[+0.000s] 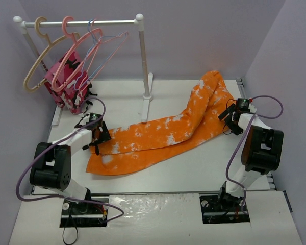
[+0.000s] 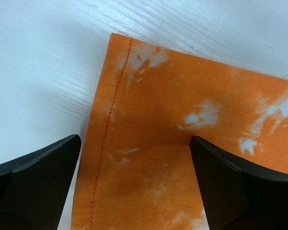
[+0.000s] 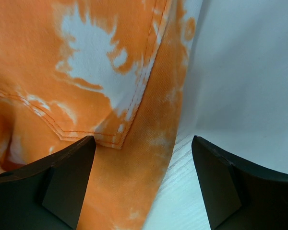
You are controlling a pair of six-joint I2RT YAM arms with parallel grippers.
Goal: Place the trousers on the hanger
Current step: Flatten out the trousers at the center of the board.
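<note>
Overhead and wrist views of the start of the hanging task. We see the long orange cloth trousers with white tie-dye blotches [image 1: 163, 135] lying flat on the white desk [image 1: 194, 168], both legs together. The thick salmon-pink plastic hanger [image 1: 69, 29] hangs by its rounded hook from the white rail [image 1: 112, 22] at the far left corner. It sits between a beige hanger [image 1: 44, 34] and thin wire hangers [image 1: 104, 43], with a pink-and-red patterned garment [image 1: 69, 84] beneath. Trousers and hanger are well apart.

We judge that no part of the task is done. The cloth is not lifted or gripped, and the hanger is bare. Gripping, raising and draping the trousers over the hanger all remain.

The long axis of the trousers runs diagonally, from near the left edge toward the far right corner, with a bend past the middle. The stitched hems point to the left edge. The pocket seam in the right wrist view suggests the waist end lies by the right edge.

The left claw [image 1: 98, 139] stands apart and empty, straddling a hem corner, one finger [image 2: 38, 177] over bare desk. The right claw [image 1: 229, 122] is likewise apart and empty over the cloth's side edge. We cannot tell whether either touches the fabric.
</note>
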